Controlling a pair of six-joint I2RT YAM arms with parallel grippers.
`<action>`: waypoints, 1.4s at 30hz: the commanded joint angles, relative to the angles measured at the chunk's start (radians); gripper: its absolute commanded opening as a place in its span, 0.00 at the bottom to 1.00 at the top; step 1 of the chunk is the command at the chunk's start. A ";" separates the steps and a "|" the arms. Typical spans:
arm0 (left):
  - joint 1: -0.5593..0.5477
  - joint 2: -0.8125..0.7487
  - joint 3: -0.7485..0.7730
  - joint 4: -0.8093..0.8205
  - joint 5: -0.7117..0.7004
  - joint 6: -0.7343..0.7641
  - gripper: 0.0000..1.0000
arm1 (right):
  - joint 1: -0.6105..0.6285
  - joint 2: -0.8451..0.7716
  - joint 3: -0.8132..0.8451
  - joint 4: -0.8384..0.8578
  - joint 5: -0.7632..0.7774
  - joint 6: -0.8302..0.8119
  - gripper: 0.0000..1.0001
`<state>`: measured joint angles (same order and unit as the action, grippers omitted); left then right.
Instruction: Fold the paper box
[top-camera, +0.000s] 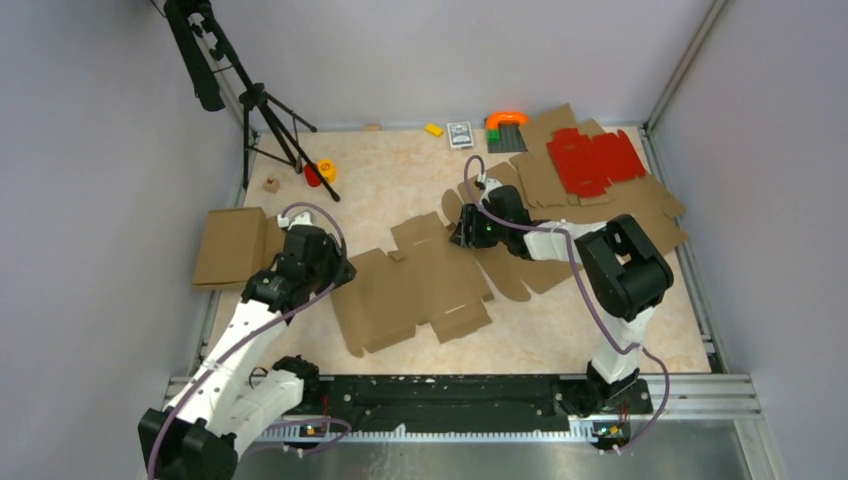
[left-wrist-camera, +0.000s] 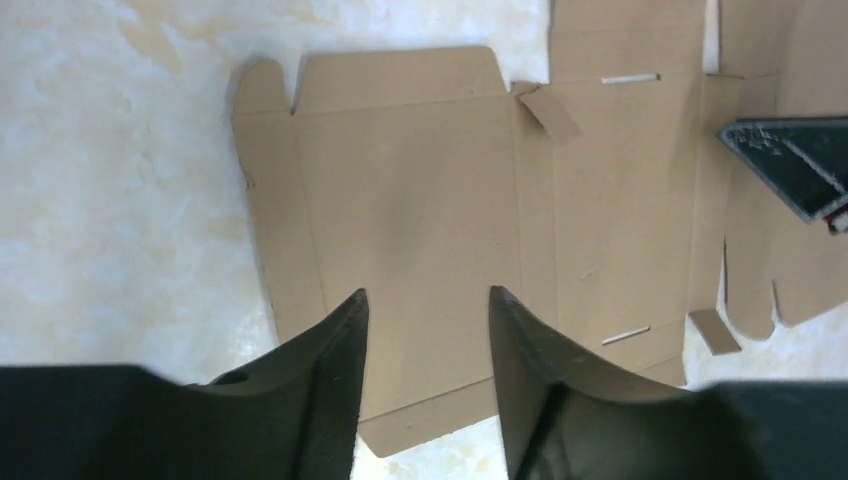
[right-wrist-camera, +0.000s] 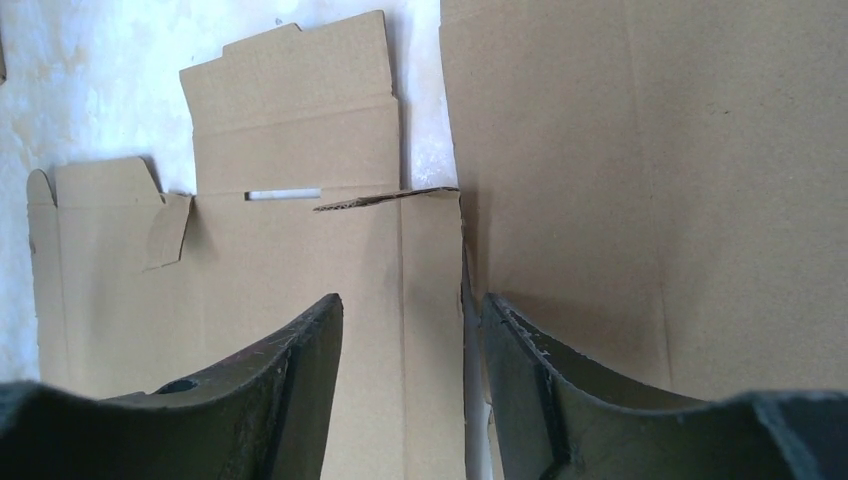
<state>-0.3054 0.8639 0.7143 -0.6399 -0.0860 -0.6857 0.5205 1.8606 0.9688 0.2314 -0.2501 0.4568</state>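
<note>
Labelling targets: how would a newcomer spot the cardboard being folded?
On the pale table, look centre, between the left arm and right arm. The paper box lies flat there, a single plain brown die-cut; the brown pile at right carries a red sheet.

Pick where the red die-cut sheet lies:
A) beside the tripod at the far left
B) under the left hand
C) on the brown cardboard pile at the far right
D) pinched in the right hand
C: in the top view the red sheet rests on the pile of brown cardboard blanks at the far right.
</note>
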 joint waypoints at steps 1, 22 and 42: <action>0.006 0.007 0.012 -0.109 -0.092 -0.051 0.62 | -0.005 0.010 -0.002 -0.067 -0.008 0.004 0.52; 0.006 0.208 -0.199 0.047 -0.058 -0.219 0.66 | -0.013 -0.048 -0.026 0.008 -0.156 0.007 0.21; 0.006 0.172 -0.151 0.018 -0.077 -0.158 0.66 | 0.009 -0.018 0.049 -0.102 -0.165 -0.044 0.00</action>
<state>-0.3016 1.0683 0.5125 -0.6312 -0.1581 -0.8867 0.5125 1.8492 0.9791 0.1310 -0.4118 0.4374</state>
